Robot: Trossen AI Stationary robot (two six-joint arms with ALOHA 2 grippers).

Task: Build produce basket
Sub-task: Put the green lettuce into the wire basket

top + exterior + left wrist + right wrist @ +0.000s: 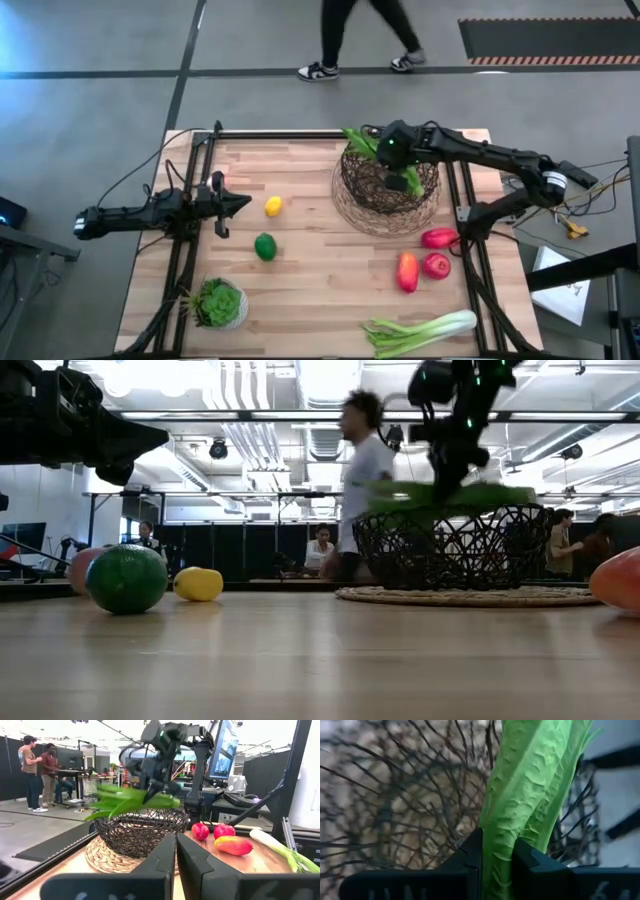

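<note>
Right gripper (pixel 497 855) pinches the leafy greens (pixel 535 785) over the basket (pixel 385 195) at the table's far right; left gripper (pixel 176 851) pressed together, idle near the lemon (pixel 273 206).

A pale wooden counter (pixel 320 270) with a butcher-block top fills the middle of the scene, framed by dark metal rails. At its near left corner stands a small spiky green plant in a white pot (pixel 218 304). Toward the far right lies a round woven straw mat (pixel 460 596). Beyond the far edge a person (pixel 358 35) in dark trousers and black-and-white sneakers walks across the grey floor; the low view shows this person (pixel 362 480) in a white shirt. Farther back in the room, two people (pixel 37 770) stand by a desk, and others sit at workstations.
</note>
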